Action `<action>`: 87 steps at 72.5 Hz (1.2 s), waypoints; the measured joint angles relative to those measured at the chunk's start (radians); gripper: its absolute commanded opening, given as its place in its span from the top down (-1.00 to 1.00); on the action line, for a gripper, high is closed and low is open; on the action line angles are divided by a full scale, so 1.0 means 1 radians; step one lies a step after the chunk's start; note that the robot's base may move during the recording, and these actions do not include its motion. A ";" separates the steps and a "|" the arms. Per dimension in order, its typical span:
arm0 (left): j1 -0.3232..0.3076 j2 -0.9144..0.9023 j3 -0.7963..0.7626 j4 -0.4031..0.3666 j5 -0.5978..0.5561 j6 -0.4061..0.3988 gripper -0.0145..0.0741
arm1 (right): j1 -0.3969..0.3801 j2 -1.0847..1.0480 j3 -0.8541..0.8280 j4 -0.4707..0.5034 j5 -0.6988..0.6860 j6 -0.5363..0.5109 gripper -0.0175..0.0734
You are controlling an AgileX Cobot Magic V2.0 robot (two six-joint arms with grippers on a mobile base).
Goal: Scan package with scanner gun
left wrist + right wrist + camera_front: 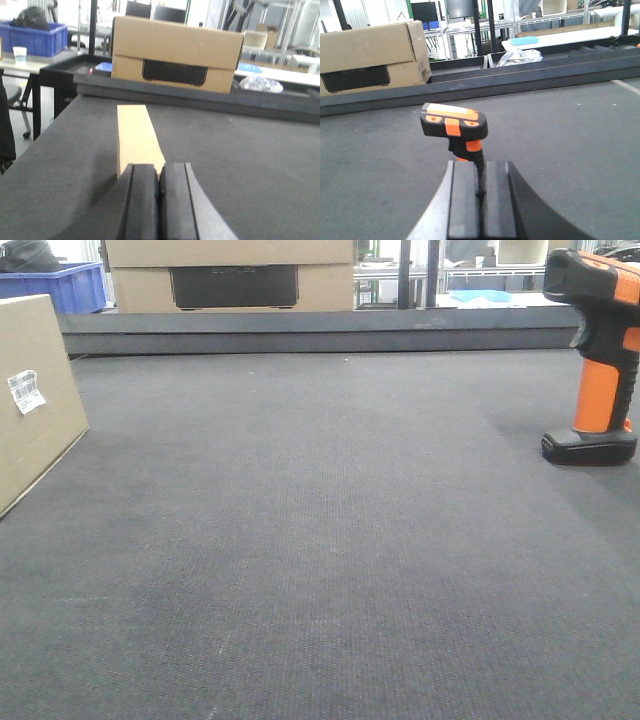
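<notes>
Right wrist view: scanner gun [454, 124] stands upright on table [570, 140] dead ahead of right gripper [481, 200], fingers pressed together, empty, nearer arm.

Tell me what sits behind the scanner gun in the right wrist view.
Behind the scanner gun: bare dark table mat, a raised black ledge, then the bigger cardboard box. The right gripper hides the scanner's foot.

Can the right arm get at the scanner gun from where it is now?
Probably yes. In the right wrist view the scanner gun stands upright on the mat straight ahead of the right tool, nothing lying between them. The tool looks shut, so it would need to open first.
</notes>
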 measured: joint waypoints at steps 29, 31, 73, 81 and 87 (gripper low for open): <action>0.000 -0.205 0.032 0.000 0.094 0.000 0.92 | 0.000 -0.144 0.000 0.006 0.102 -0.010 0.97; 0.000 -0.205 0.032 0.000 0.094 0.000 0.92 | 0.000 -0.145 0.000 0.008 0.105 -0.010 0.97; 0.000 -0.205 0.032 0.000 0.094 0.000 0.92 | 0.000 -0.148 0.028 0.076 0.099 -0.012 0.97; 0.000 -0.205 0.032 0.000 0.094 0.000 0.92 | 0.000 -0.147 0.094 0.147 0.057 -0.032 0.97; 0.000 -0.207 0.032 0.000 0.094 0.000 0.92 | 0.000 -0.147 0.168 0.163 -0.073 -0.183 0.97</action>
